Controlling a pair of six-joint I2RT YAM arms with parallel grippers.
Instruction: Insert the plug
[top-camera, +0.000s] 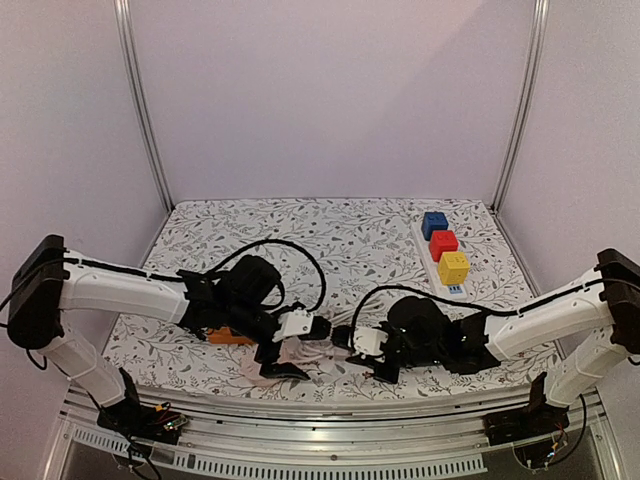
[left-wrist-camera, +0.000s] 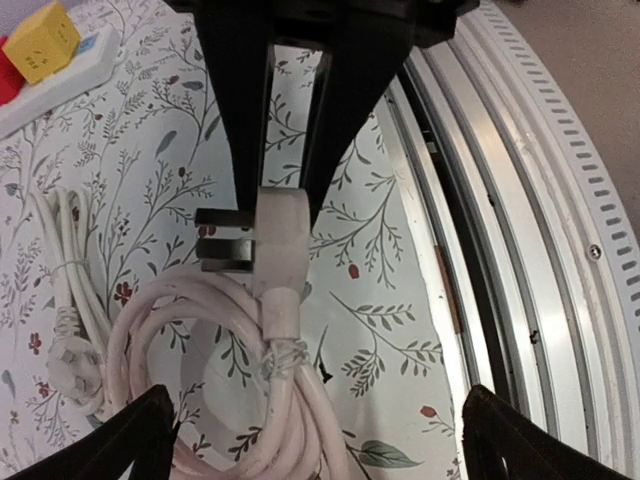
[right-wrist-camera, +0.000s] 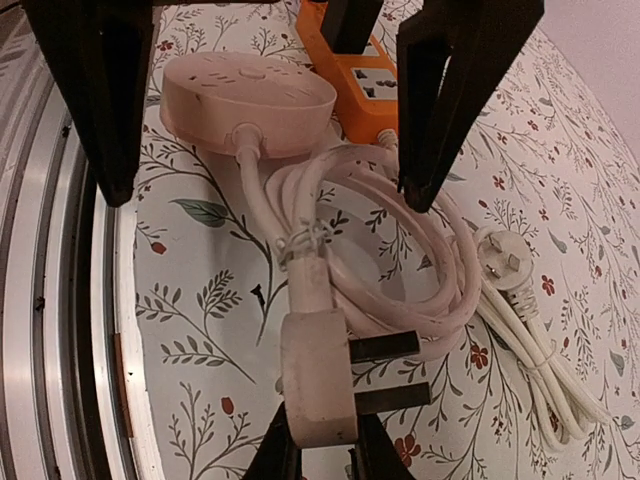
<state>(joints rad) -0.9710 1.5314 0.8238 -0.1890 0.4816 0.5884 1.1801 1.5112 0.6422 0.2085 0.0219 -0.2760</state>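
A white plug (right-wrist-camera: 318, 375) with two flat black prongs is on the end of a coiled white cable (right-wrist-camera: 400, 260). My right gripper (right-wrist-camera: 325, 455) is shut on the plug's body, holding it just above the floral mat; the prongs stick out sideways. In the left wrist view the plug (left-wrist-camera: 280, 225) sits between the right fingers (left-wrist-camera: 235, 120). The cable runs to a round white socket block (right-wrist-camera: 250, 95). My left gripper (left-wrist-camera: 330, 440) is open, with its fingers (right-wrist-camera: 100, 100) wide on either side of the block and the coil. An orange socket strip (right-wrist-camera: 350, 60) lies behind it.
A white power strip (top-camera: 432, 262) with blue, red and yellow cube adapters lies at the back right. A second thin white cable with a three-pin plug (right-wrist-camera: 500, 265) lies beside the coil. The table's metal rail (left-wrist-camera: 520, 250) runs close by at the near edge.
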